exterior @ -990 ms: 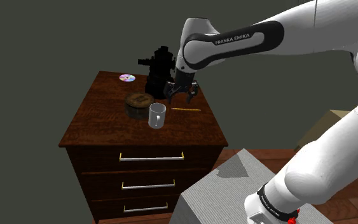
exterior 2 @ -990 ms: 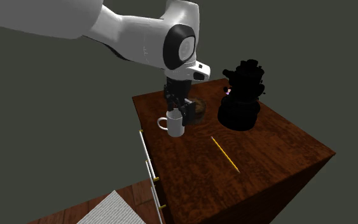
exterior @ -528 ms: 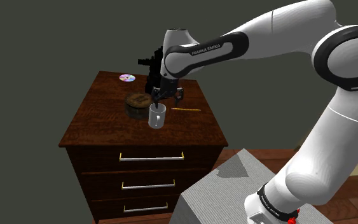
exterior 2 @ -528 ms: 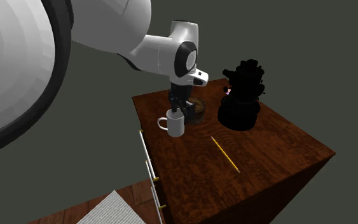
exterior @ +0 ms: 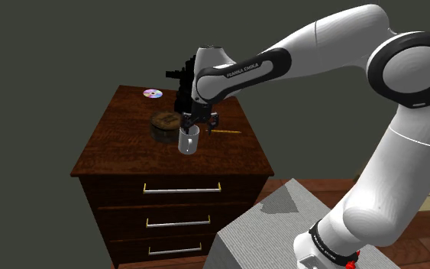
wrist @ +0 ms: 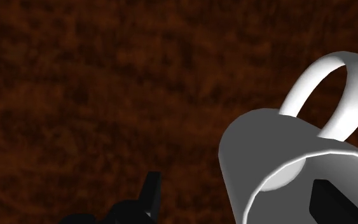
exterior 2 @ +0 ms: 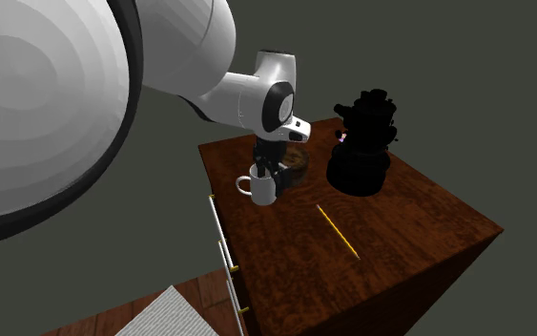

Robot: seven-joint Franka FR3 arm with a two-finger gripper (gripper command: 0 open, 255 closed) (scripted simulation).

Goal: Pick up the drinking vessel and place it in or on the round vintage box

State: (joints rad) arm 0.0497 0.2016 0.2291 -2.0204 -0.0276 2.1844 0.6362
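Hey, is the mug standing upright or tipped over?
Upright. The mug stands on its base on the dresser, rim up; the wrist view looks down into its open mouth.

Parted fingers (wrist: 334, 202) straddle one wall of the white mug (wrist: 255, 147).

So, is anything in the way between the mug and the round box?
Nothing visible does. The white mug stands close beside the brown round box; the open hand straddles the mug's wall.
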